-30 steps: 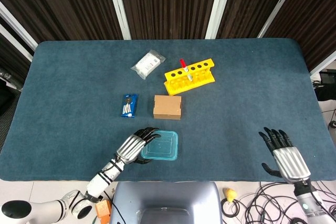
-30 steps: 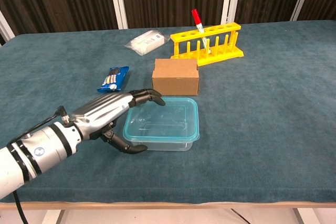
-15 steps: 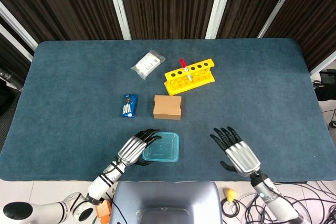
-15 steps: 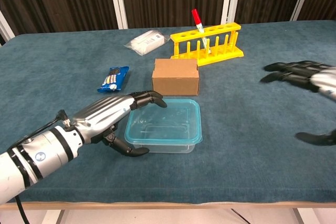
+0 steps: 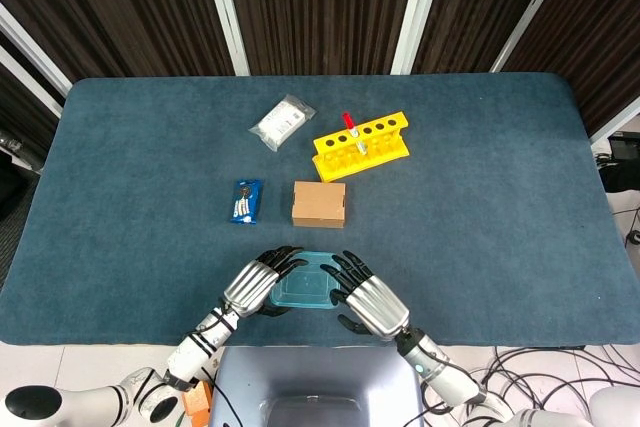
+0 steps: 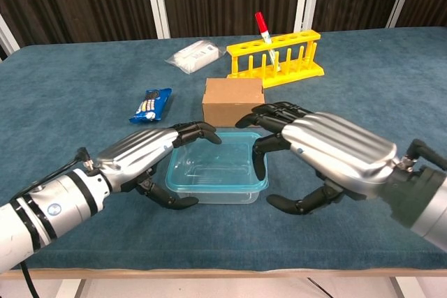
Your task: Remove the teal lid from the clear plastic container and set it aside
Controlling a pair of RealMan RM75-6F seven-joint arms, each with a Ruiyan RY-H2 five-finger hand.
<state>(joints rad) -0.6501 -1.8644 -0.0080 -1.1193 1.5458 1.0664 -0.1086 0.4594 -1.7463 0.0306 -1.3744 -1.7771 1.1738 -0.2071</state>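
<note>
The clear plastic container with its teal lid [image 5: 303, 289] [image 6: 218, 167] sits near the table's front edge, lid still on. My left hand [image 5: 254, 285] [image 6: 142, 154] grips its left side, fingers curled over the far-left corner of the lid and thumb against the front-left wall. My right hand [image 5: 366, 297] [image 6: 327, 153] hovers at the container's right side, fingers spread. Its fingertips [image 6: 260, 150] reach the lid's right edge and its thumb hangs low in front, holding nothing.
A brown cardboard box [image 5: 319, 203] [image 6: 234, 101] stands just behind the container. Farther back are a yellow tube rack [image 5: 362, 144] [image 6: 276, 57] with a red-capped tube, a blue packet [image 5: 246, 200] [image 6: 151, 103] and a white packet [image 5: 281, 121] [image 6: 193, 55].
My right hand has swept in from the table's right front to the container's right edge. The left hand has stayed on the container, which shifted slightly rightward.
</note>
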